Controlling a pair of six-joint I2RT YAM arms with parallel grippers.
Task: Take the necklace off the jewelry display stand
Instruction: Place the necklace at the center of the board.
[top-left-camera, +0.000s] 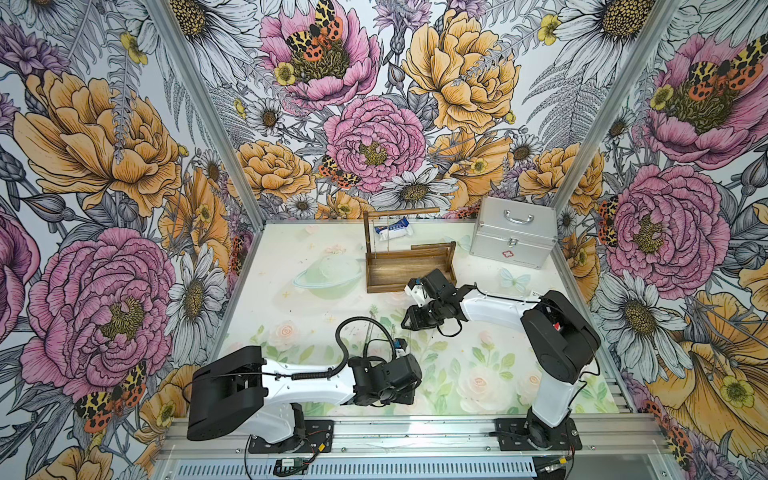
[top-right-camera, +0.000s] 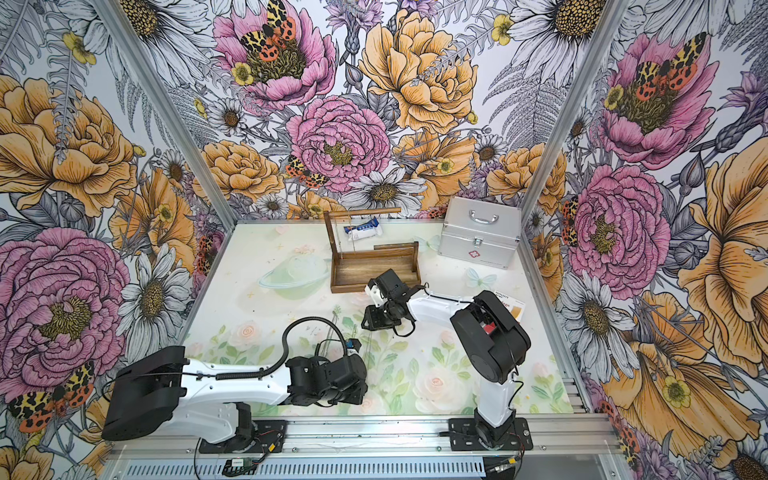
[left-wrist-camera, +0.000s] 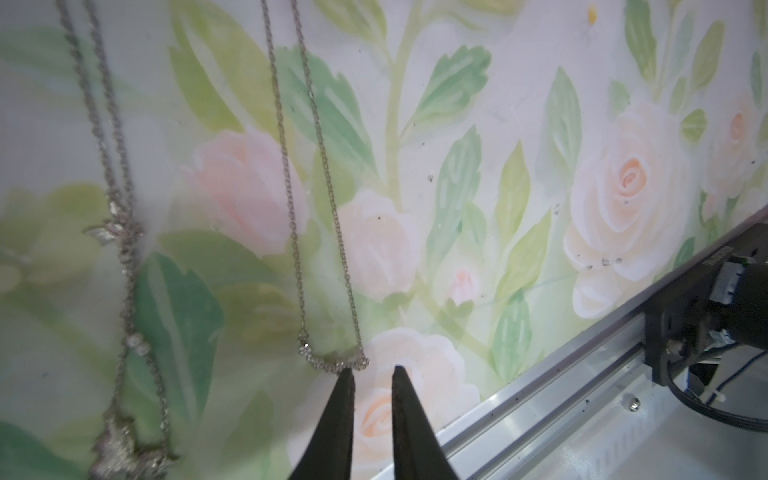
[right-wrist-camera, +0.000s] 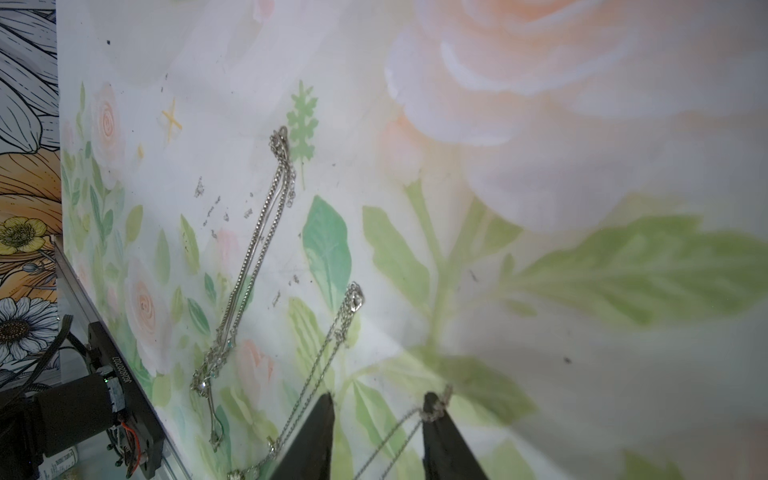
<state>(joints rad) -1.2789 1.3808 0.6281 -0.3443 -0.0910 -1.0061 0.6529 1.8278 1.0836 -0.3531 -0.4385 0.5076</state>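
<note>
The brown jewelry display stand (top-left-camera: 403, 270) stands at the back of the mat, and a thin chain (top-left-camera: 389, 230) hangs from its top rod. Several necklaces lie stretched on the mat in front. In the right wrist view my right gripper (right-wrist-camera: 379, 397) is open over the mat. One necklace (right-wrist-camera: 399, 432) runs between its jaws, its clasp (right-wrist-camera: 436, 406) caught on one fingertip. Two other chains (right-wrist-camera: 257, 249) lie beside it. My left gripper (left-wrist-camera: 372, 370) stands slightly open with nothing between the fingers. One tip touches the curved crystal pendant (left-wrist-camera: 332, 362) of a fine necklace.
A silver metal case (top-left-camera: 513, 239) stands at the back right. A white and blue packet (top-left-camera: 395, 230) lies behind the stand. A small card box (top-right-camera: 511, 307) lies partly under the right arm. The aluminium rail (top-left-camera: 374, 432) runs along the front edge.
</note>
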